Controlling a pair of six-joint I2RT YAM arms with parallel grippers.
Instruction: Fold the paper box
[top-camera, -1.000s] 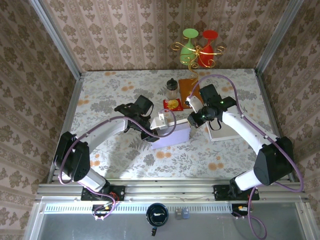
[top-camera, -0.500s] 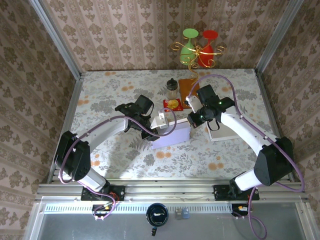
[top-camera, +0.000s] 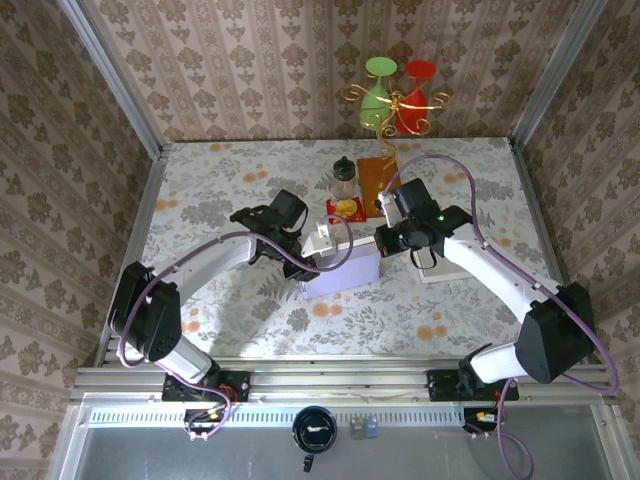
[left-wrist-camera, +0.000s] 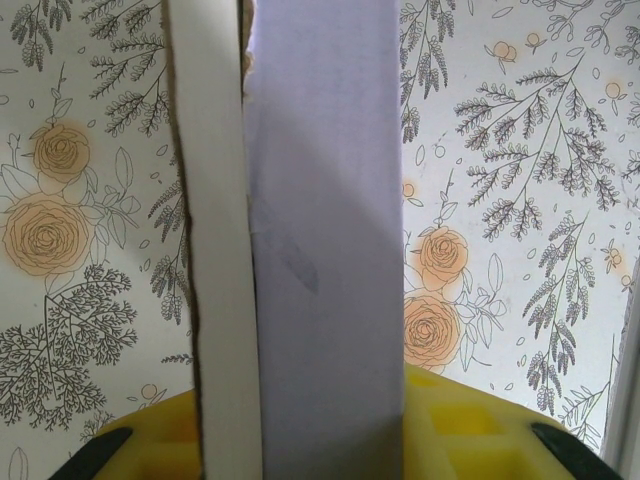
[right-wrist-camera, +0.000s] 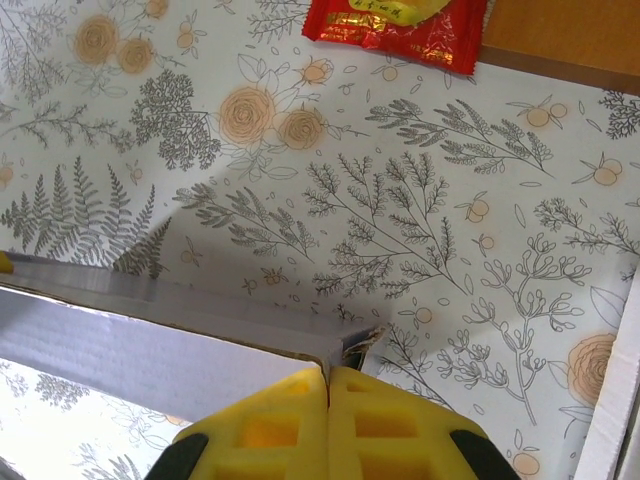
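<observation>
The lavender paper box (top-camera: 342, 271) stands mid-table with my left gripper's white camera mount over its left end. My left gripper (top-camera: 303, 256) is shut on that left end; in the left wrist view its yellow pads (left-wrist-camera: 470, 425) flank the lavender wall (left-wrist-camera: 325, 200) and the white panel (left-wrist-camera: 215, 200), which fill the gap of the gripper (left-wrist-camera: 310, 425). My right gripper (top-camera: 386, 240) sits at the box's right end. Seen from its wrist, the right gripper (right-wrist-camera: 327, 385) has its fingers pressed together, pinching the thin corner edge of the box wall (right-wrist-camera: 150, 350).
Behind the box lie a red snack packet (top-camera: 346, 208), a dark-capped jar (top-camera: 344, 178) and a wooden board (top-camera: 378, 178). A gold stand with green and red glasses (top-camera: 398, 95) rises at the back. A white flat card (top-camera: 447, 264) lies under the right arm.
The right arm has swung, and its gripper has turned in place at the box's right end. The left jaws have narrowed a little on the box wall. The box has barely moved.
</observation>
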